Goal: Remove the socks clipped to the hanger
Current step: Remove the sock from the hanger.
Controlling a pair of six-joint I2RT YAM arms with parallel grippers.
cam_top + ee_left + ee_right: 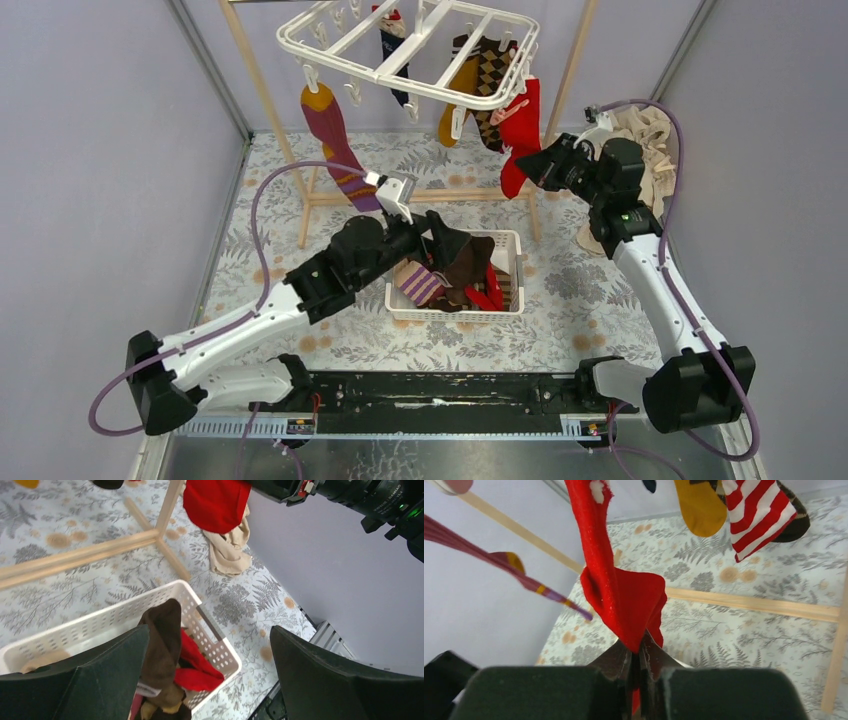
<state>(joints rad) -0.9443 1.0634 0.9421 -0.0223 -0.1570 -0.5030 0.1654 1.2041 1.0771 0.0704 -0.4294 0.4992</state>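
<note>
Your left gripper (440, 238) is on the move toward the red sock: jaws wide, nothing in them, passing below the hanger (375, 72) over the white basket (455, 315), which holds a pile of socks.

The step in hand is on the right arm. The right gripper (636, 655) is pinched narrow on the lower fold of the red sock (624, 600), just under the hanger's right corner. The sock runs up from the fingers toward that corner. I read it as not yet unclipped, but no view shows the clip clearly.

Next move, my call: you hold the sock about where it is with the right gripper while the left comes up to grip its toe. The grip is on a thin fold of fabric, so a jerk may slip it. Then you carry it to the basket below the hanger.

Left on the hanger, left to right:
- purple-striped sock (330, 135) at the left corner
- navy one (395, 50) under the middle
- mustard (452, 120) and brown argyle (490, 75) toward the right
- red-white striped one (759, 515) beside the mustard

All hang limp, toes down. Roughly half done, I'd say.
</note>
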